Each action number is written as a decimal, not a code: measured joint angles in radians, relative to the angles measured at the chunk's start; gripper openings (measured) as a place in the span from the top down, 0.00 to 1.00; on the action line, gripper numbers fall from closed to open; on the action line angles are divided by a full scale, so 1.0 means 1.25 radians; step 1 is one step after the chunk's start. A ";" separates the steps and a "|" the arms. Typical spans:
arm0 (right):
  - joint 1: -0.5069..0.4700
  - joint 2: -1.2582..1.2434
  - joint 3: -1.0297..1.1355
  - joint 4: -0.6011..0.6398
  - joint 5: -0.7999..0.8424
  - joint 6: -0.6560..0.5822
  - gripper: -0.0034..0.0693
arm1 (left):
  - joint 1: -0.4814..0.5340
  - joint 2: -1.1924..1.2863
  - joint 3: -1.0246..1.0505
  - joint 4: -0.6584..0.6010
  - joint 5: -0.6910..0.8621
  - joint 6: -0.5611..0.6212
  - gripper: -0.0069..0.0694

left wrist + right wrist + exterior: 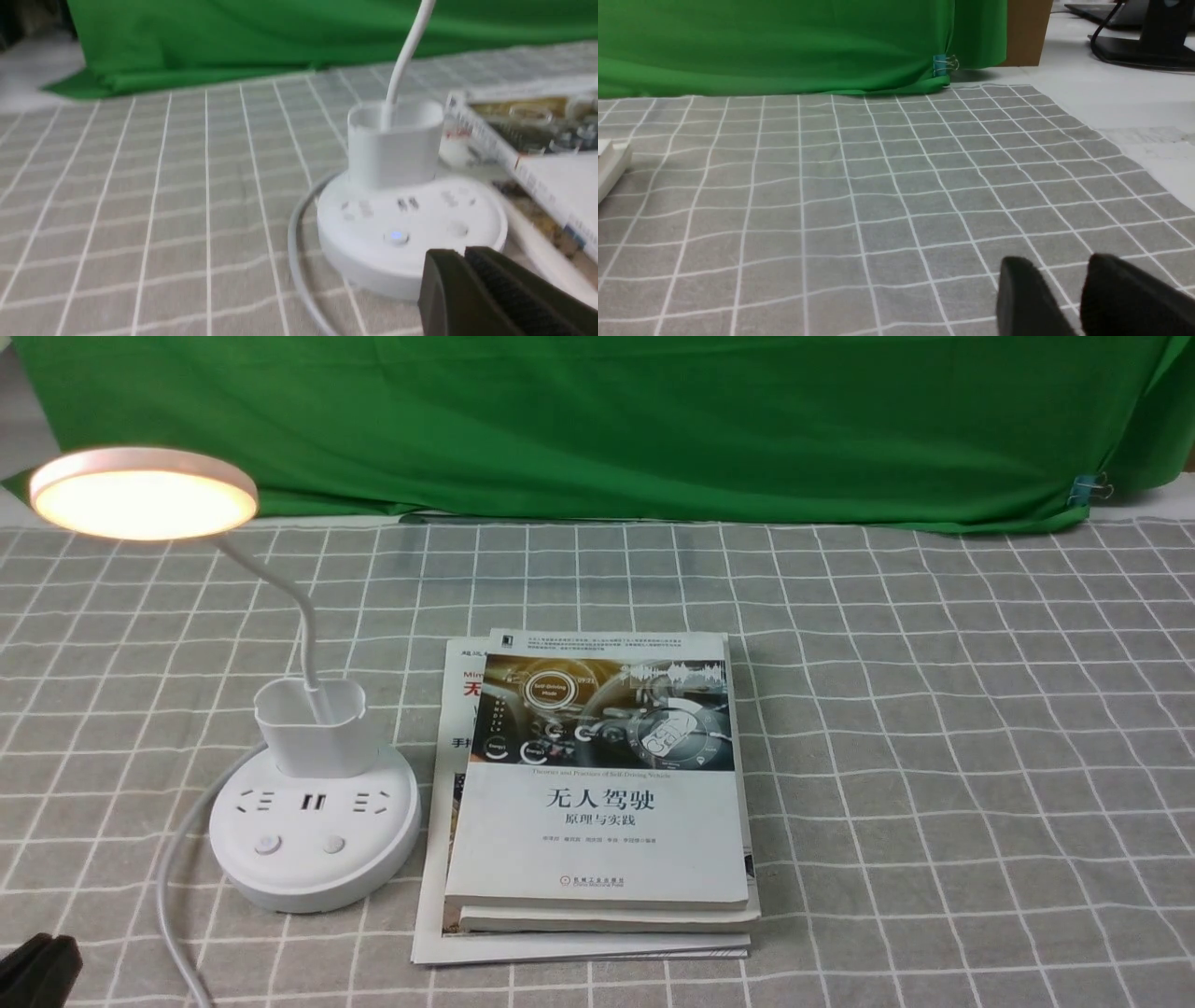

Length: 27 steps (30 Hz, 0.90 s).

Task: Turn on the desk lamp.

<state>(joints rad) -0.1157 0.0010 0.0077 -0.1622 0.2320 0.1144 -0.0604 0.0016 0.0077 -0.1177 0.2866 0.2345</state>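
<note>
The white desk lamp (pixel 313 840) stands at the table's left, its round disc head (pixel 143 495) glowing warm. A thin neck rises from the small cup (pixel 317 728) on the round base, which carries sockets and two buttons (pixel 269 845). In the left wrist view one button (pixel 395 236) shows a blue light on the base (pixel 355 261). My left gripper (pixel 461 253) is shut and empty, a little short of the base's near rim and not touching it; it shows at the lower left corner (pixel 42 959) in the front view. My right gripper (pixel 1059 263) hangs open over bare cloth.
A stack of books (pixel 597 793) lies just right of the lamp base. The lamp's white cord (pixel 173 887) curves off the base's left toward the front edge. A green cloth (pixel 597 420) hangs at the back, with a clip (pixel 1088 490) at its right. Grey checked cloth (pixel 934 756) covers the table.
</note>
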 joint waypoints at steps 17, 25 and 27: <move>0.000 0.000 0.000 0.000 0.000 0.000 0.62 | 0.008 -0.003 0.000 0.036 -0.083 0.000 0.88; 0.000 0.000 0.000 0.000 0.000 0.000 0.62 | 0.008 -0.003 0.000 0.044 -0.094 0.000 0.88; 0.000 0.000 0.000 0.000 0.000 0.000 0.62 | 0.008 -0.003 0.000 0.044 -0.094 0.000 0.88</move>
<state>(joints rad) -0.1157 0.0010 0.0077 -0.1622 0.2318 0.1144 -0.0509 -0.0018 0.0077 -0.0628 0.1691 0.2345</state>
